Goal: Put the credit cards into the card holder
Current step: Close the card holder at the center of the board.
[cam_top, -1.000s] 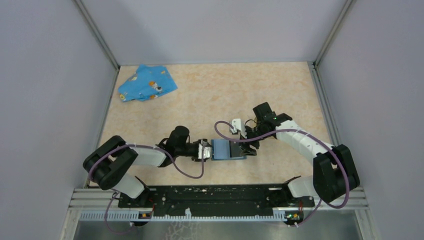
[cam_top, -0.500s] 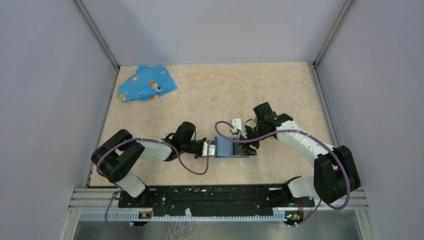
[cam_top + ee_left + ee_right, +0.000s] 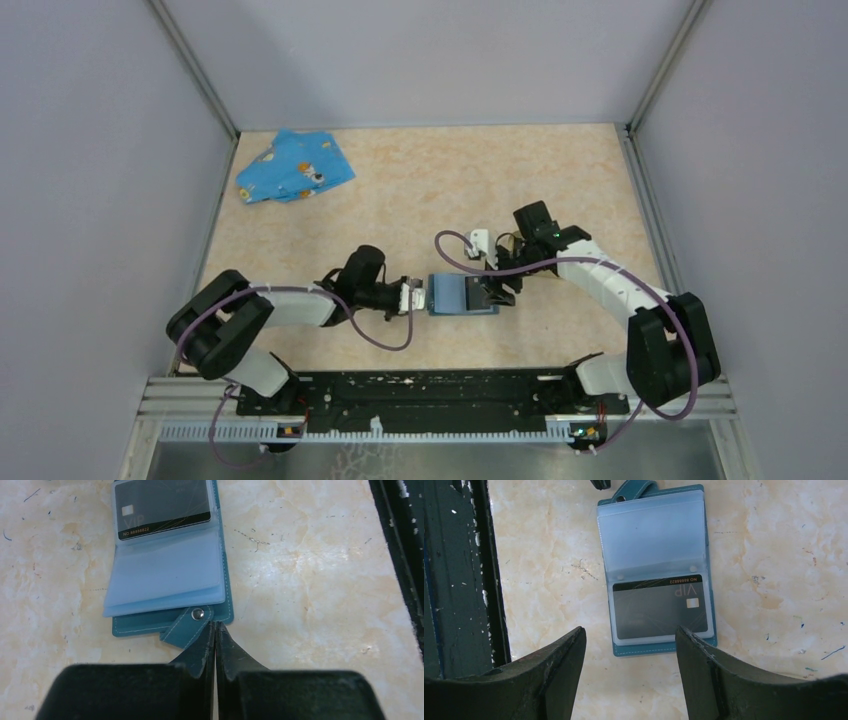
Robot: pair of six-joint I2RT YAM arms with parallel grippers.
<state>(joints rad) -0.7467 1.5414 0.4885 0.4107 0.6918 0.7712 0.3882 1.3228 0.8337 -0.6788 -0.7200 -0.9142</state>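
Grippers number two by our count. Our left gripper (image 3: 215, 630) is pressed fully closed, its tips right at the snap strap (image 3: 186, 628) of the one card holder (image 3: 165, 575); whether it pinches the strap we cannot tell. Our right gripper (image 3: 630, 632) gapes wide and grips nothing. Seen from above, the opened holder lies mid-table between them, left gripper at its 9 o'clock, right at its 3 o'clock. One black card (image 3: 659, 607) sits in a clear sleeve. One blue cloth (image 3: 295, 168) lies toward 10 o'clock on the table (image 3: 420, 190).
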